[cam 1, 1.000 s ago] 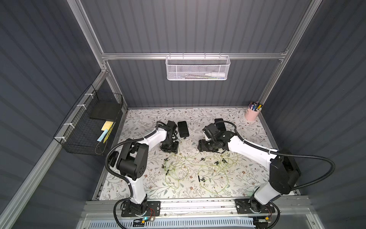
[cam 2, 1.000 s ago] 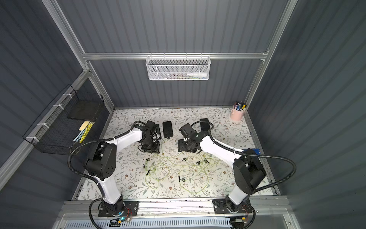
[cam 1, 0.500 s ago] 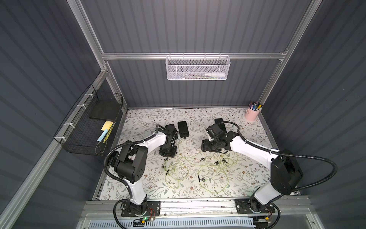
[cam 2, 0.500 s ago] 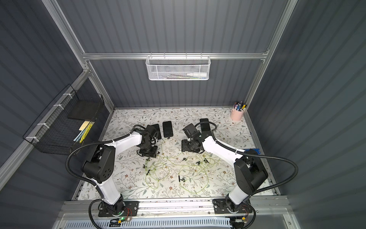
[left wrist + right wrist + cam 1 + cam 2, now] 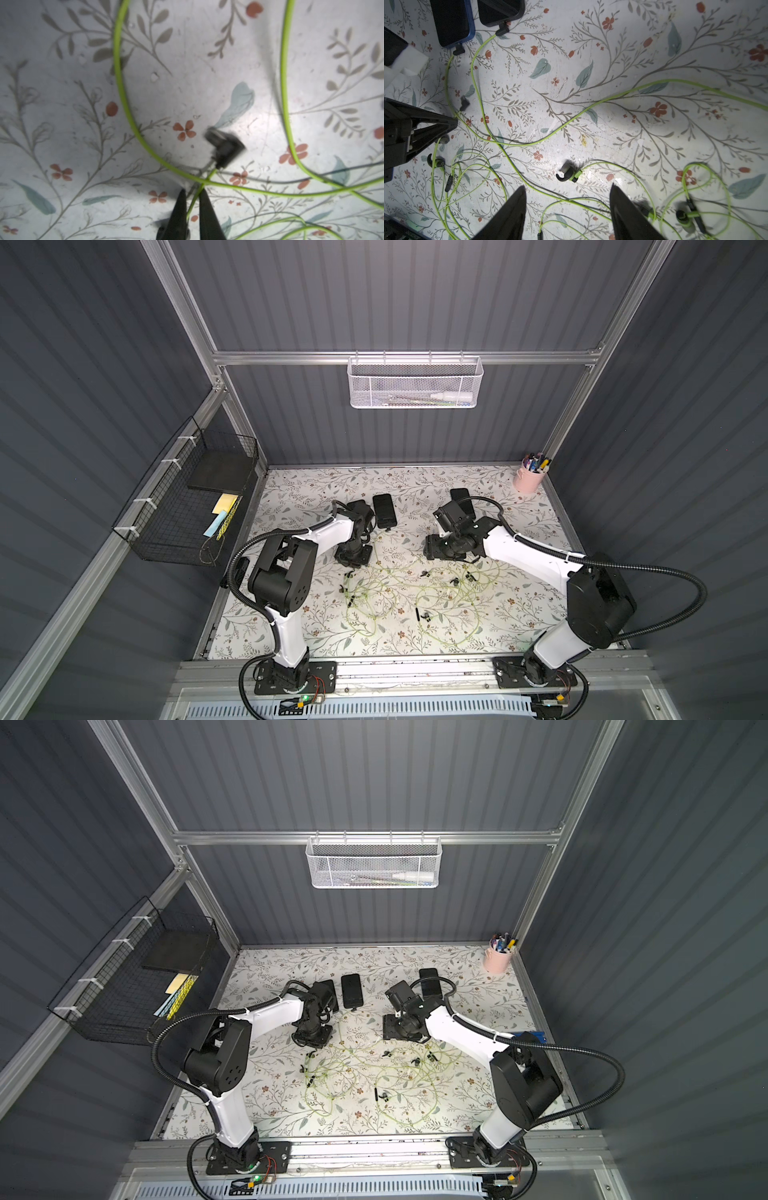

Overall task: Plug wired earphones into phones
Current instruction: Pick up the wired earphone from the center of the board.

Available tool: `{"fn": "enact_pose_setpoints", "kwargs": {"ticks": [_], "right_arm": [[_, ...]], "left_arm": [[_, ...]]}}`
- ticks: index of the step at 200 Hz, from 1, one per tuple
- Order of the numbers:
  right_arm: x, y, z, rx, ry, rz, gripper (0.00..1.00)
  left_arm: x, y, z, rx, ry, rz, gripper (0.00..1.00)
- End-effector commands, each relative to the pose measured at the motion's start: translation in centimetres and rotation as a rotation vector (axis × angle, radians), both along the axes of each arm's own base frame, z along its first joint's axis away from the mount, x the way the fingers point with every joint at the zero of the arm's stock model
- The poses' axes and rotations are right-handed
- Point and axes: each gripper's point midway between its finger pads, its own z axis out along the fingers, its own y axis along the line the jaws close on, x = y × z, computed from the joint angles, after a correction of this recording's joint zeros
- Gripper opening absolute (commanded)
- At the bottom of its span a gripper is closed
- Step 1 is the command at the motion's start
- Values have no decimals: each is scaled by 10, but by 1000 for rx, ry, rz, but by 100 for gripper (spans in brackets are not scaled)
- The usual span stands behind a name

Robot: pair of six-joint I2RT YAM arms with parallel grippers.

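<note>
Pale yellow-green wired earphones (image 5: pixel 395 597) lie tangled mid-table. My left gripper (image 5: pixel 192 192) is shut on one cord (image 5: pixel 190 205) just behind its loose black angled plug (image 5: pixel 224 148); the right wrist view shows that plug (image 5: pixel 464 103) too. My right gripper (image 5: pixel 568 187) hangs open over an earbud (image 5: pixel 568 175), holding nothing. A blue-rimmed phone (image 5: pixel 452 22) and a black phone (image 5: pixel 500 10) each have a plug at the bottom edge. In a top view one phone (image 5: pixel 384 510) lies clear, another phone (image 5: pixel 461 495) is half hidden behind my right arm.
A pink cup of pens (image 5: pixel 530 479) stands at the back right corner. A black wire basket (image 5: pixel 187 506) hangs on the left wall and a white mesh basket (image 5: pixel 415 383) on the back wall. Cords and earbuds spread toward the table's front.
My left gripper has moved down a little to the cords and has shut on one. My right arm has shifted only slightly.
</note>
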Motion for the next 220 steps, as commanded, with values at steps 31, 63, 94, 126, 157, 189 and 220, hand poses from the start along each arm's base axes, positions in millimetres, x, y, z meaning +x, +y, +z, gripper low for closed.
{"fn": "enact_pose_setpoints", "kwargs": {"ticks": [31,63,94,126,157,189,220], "right_arm": [[6,1,4,-7,-8,23,62],[14,2,11,-11,-18,44,62],[16,9,19,19,-16,89,61],[2,35,20,135,65,209,61],[-15,75,26,313,110,326,58],[-1,61,44,523,96,127,53],[11,45,67,708,56,-60,54]], "left_arm": [[-10,14,27,121,19,-51,0],[-35,-2,69,74,126,-106,0],[-70,-3,87,107,257,-152,0],[-79,-29,113,-15,277,-179,0],[-71,-58,114,-159,271,-184,0],[-5,-76,137,-261,-70,-53,0],[32,-113,140,-516,-290,45,0]]}}
